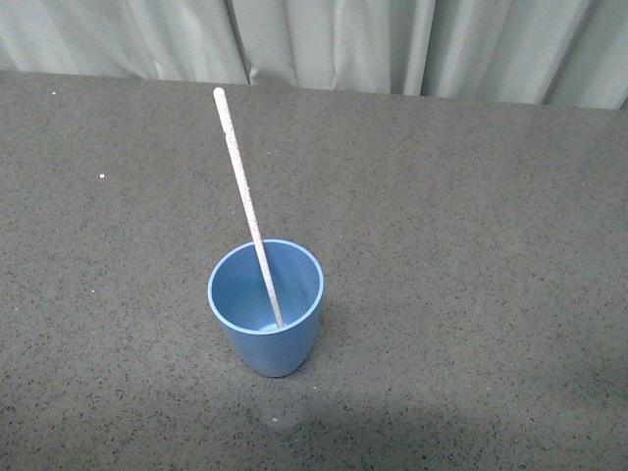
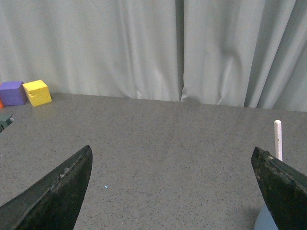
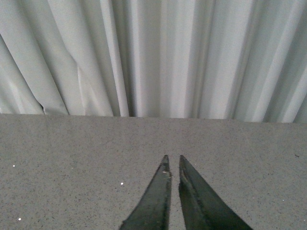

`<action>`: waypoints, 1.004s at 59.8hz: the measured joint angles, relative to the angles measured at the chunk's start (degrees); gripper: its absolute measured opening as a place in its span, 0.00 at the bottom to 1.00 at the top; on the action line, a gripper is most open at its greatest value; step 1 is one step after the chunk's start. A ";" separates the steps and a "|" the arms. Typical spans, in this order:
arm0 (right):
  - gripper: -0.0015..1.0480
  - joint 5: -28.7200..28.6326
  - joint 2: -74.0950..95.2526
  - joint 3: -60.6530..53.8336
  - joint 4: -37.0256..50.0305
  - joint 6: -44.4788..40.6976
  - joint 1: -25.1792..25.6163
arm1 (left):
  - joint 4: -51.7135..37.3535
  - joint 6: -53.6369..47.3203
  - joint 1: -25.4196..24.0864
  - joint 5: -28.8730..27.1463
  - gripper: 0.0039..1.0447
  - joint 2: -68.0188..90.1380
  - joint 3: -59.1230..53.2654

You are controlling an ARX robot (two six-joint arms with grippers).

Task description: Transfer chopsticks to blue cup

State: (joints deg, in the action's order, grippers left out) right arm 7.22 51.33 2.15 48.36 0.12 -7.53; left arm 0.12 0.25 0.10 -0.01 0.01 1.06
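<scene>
The blue cup (image 1: 266, 307) stands upright on the dark grey table in the front view. The single pale chopstick (image 1: 243, 192) stands in it, its lower end on the cup's floor, leaning back and to the left over the rim. Neither arm shows in the front view. In the left wrist view my left gripper (image 2: 171, 153) is open and empty, its jaws wide apart; the chopstick's top (image 2: 277, 139) and a sliver of the cup (image 2: 265, 221) show by one jaw. In the right wrist view my right gripper (image 3: 172, 159) is shut with nothing in it, above bare table.
A pale curtain (image 1: 324, 39) hangs along the table's far edge. In the left wrist view a yellow cube (image 2: 37, 92) and a purple cube (image 2: 12, 92) sit by the curtain, with a dark object (image 2: 5, 120) at the picture's edge.
</scene>
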 joint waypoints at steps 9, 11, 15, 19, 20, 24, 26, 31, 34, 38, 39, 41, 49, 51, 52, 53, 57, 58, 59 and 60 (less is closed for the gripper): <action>0.01 -1.75 -6.97 -1.18 -5.95 0.04 1.84 | 0.00 0.00 0.00 0.02 0.94 0.00 0.00; 0.01 -3.23 -8.15 -1.29 -6.99 0.04 2.80 | 0.00 0.00 0.00 0.00 0.94 0.00 0.00; 0.01 -6.82 -10.99 -1.53 -9.44 0.00 5.62 | 0.00 0.00 0.00 0.00 0.94 0.00 0.00; 0.01 -6.84 -15.26 -1.70 -13.18 0.04 7.32 | 0.00 0.00 0.00 0.00 0.94 0.00 0.00; 0.01 -6.91 -16.09 -1.77 -13.90 0.02 7.37 | 0.00 0.00 0.00 0.00 0.94 0.00 0.00; 0.01 -7.15 -19.10 -1.88 -16.70 0.02 7.39 | 0.00 0.00 0.00 0.02 0.94 0.00 0.00; 0.01 -7.15 -20.15 -1.88 -17.68 0.02 7.39 | 0.00 0.00 0.00 0.02 0.94 0.00 0.00; 0.01 -7.15 -22.97 -1.90 -20.28 0.02 7.39 | 0.00 0.00 0.00 0.02 0.94 0.00 0.00; 0.01 -7.15 -24.76 -1.90 -21.94 0.02 7.39 | 0.00 0.00 0.00 0.00 0.94 0.00 0.00; 0.01 -7.15 -27.15 -1.90 -24.22 0.02 7.39 | 0.00 0.00 0.00 0.00 0.94 0.00 0.00; 0.01 -7.15 -27.43 -1.90 -24.48 0.02 7.39 | 0.00 0.00 0.00 0.00 0.94 0.00 0.00; 0.01 -7.17 -28.55 -1.90 -25.53 0.02 7.39 | 0.00 0.00 0.00 0.02 0.94 0.00 0.00; 0.01 -7.17 -32.22 -1.90 -29.07 0.02 7.39 | 0.00 0.00 0.00 0.02 0.94 0.00 0.00; 0.01 -7.17 -32.79 -1.90 -29.59 0.02 7.39 | 0.00 0.00 0.00 0.00 0.94 0.00 0.00; 0.01 -7.15 -33.11 -1.90 -29.92 0.02 7.39 | 0.00 0.00 0.00 0.00 0.94 0.00 0.00; 0.01 -7.17 -33.53 -1.90 -30.38 0.02 7.39 | 0.00 0.00 0.00 0.00 0.94 0.00 0.00; 0.01 -7.17 -34.77 -1.90 -31.63 0.02 7.39 | 0.00 0.00 0.00 0.00 0.94 0.00 0.00; 0.01 -7.17 -35.15 -1.90 -32.02 0.02 7.39 | 0.00 0.00 0.00 0.02 0.94 0.00 0.00; 0.01 -7.17 -35.74 -1.90 -32.59 0.02 7.39 | 0.00 -0.02 0.00 0.02 0.94 0.00 0.00; 0.01 -7.17 -35.93 -1.90 -32.76 0.04 7.39 | 0.00 0.00 0.00 0.02 0.94 0.00 0.00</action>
State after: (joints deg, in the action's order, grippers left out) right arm 0.05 15.40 0.25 15.59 0.16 -0.14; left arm 0.12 0.25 0.10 0.01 0.01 1.06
